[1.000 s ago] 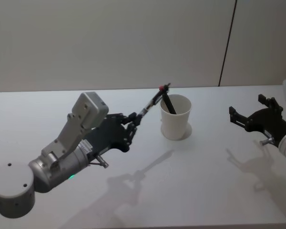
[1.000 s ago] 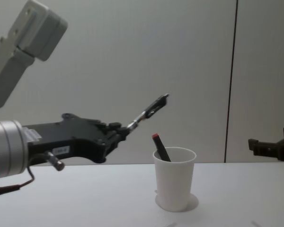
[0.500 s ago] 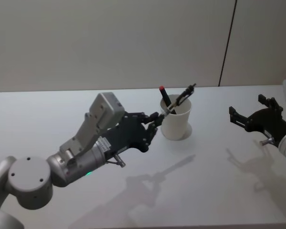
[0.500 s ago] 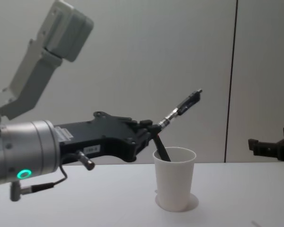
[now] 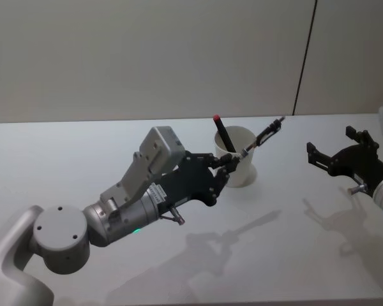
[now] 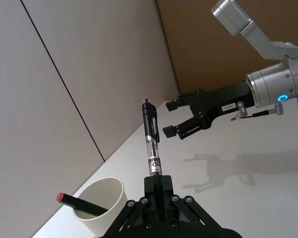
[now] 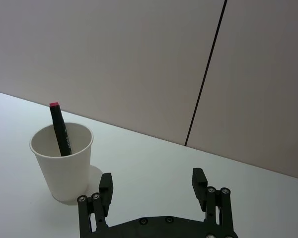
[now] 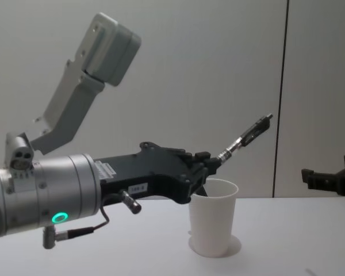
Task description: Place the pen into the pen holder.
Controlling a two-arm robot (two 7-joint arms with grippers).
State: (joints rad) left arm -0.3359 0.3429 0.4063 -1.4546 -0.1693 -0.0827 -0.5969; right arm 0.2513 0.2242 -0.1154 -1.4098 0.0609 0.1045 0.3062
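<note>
Pen [image 5: 260, 136] — pinched by left gripper [image 5: 226, 162] — has crossed over pen holder [image 5: 246, 172], still tilted: not insertable yet. Right gripper [image 5: 332, 143] spread, idle.

I see the pen holder [image 5: 246, 169] standing mid-table [image 5: 83, 153], with 1 marker [image 5: 222, 132] leaning inside it. My left gripper [image 5: 235, 157] sits just beside its left wall, holding the pen [image 5: 262, 136] slanted up and rightward, seemingly above the rim. My right gripper [image 5: 330, 141] hangs well apart, to the right.
</note>
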